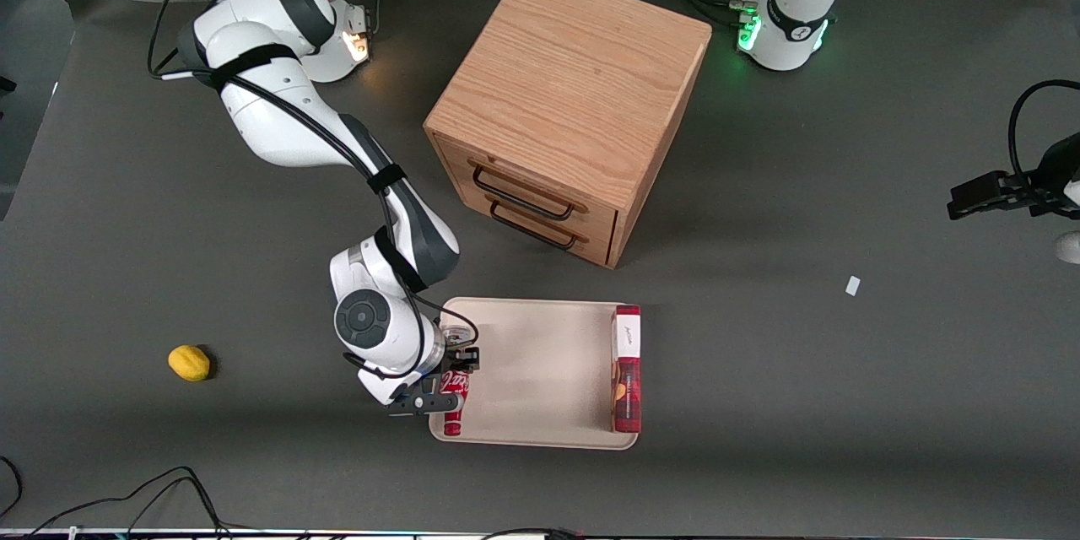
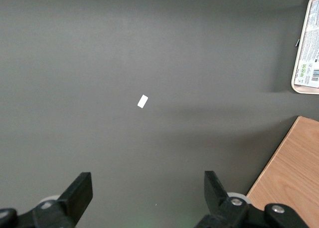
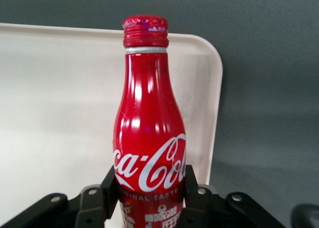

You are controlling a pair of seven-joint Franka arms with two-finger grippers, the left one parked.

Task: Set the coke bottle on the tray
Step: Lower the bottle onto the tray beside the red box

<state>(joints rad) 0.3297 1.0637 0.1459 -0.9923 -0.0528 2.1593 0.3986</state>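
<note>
The coke bottle (image 1: 454, 407) is a slim red bottle with white script and a red cap. It lies lengthwise over the tray's (image 1: 531, 371) end toward the working arm, cap pointing toward the front camera. My right gripper (image 1: 447, 388) is shut on its lower body. In the right wrist view the fingers (image 3: 110, 187) press both sides of the bottle (image 3: 148, 133) below the script, and the beige tray (image 3: 60, 113) lies under it. I cannot tell whether the bottle touches the tray.
A long red box with a white label (image 1: 627, 367) lies along the tray's end toward the parked arm. The oak two-drawer cabinet (image 1: 565, 110) stands farther from the front camera than the tray. A lemon (image 1: 189, 363) and a white scrap (image 1: 853, 286) lie on the table.
</note>
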